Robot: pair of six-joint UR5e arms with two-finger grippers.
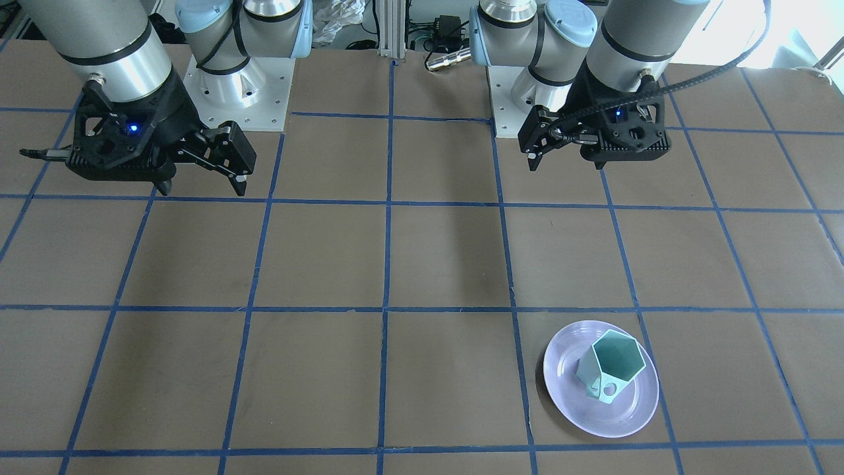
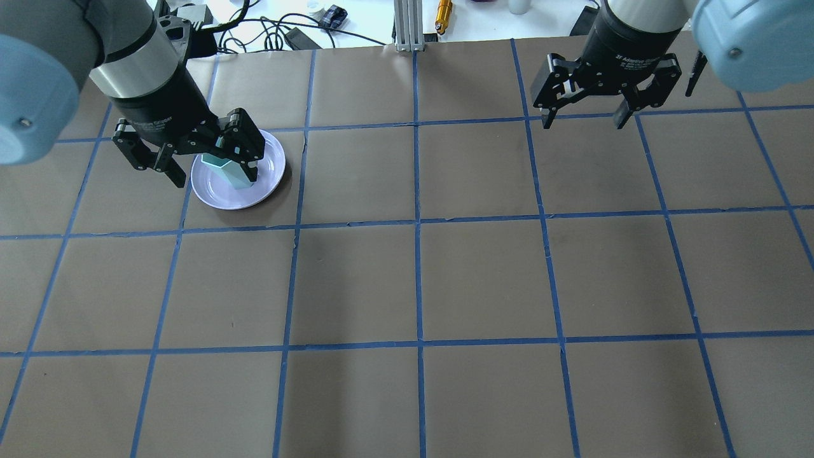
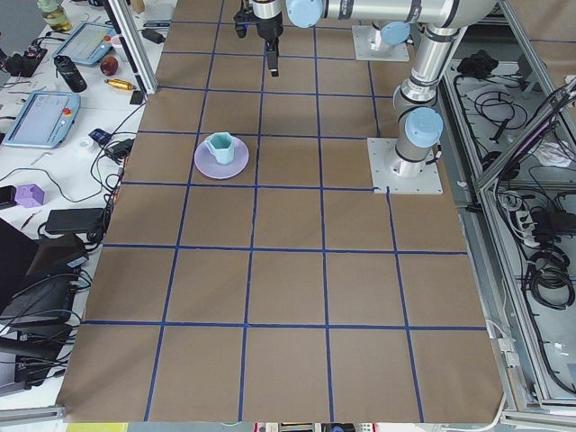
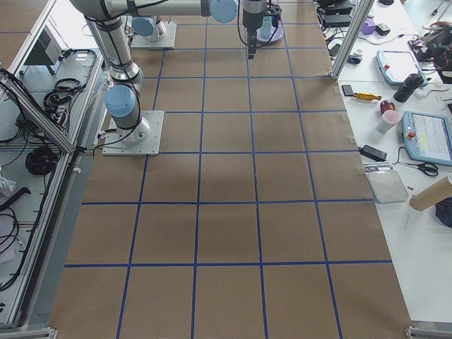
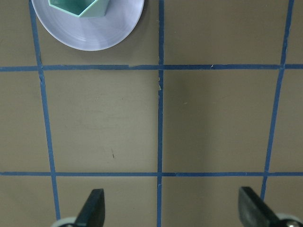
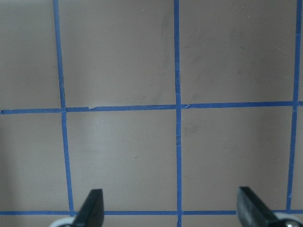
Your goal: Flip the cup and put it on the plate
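The pale mint-green cup (image 1: pixel 610 373) stands mouth up on the lavender plate (image 1: pixel 630 412), with its handle toward the operators' side. Both also show in the overhead view, the cup (image 2: pixel 230 173) on the plate (image 2: pixel 270 168), and at the top edge of the left wrist view, the cup (image 5: pixel 78 7) on the plate (image 5: pixel 102 35). My left gripper (image 1: pixel 567 155) is open and empty, raised and back near its base, well away from the cup. My right gripper (image 1: pixel 201 181) is open and empty over bare table; its wrist view (image 6: pixel 171 210) shows only tape lines.
The brown table is marked with a blue tape grid. The two arm bases (image 1: pixel 237 86) (image 1: pixel 527 99) stand at the robot's edge. An aluminium post (image 2: pixel 407 25) and cables lie past the far edge. Side benches hold tablets and tools (image 3: pixel 45 117).
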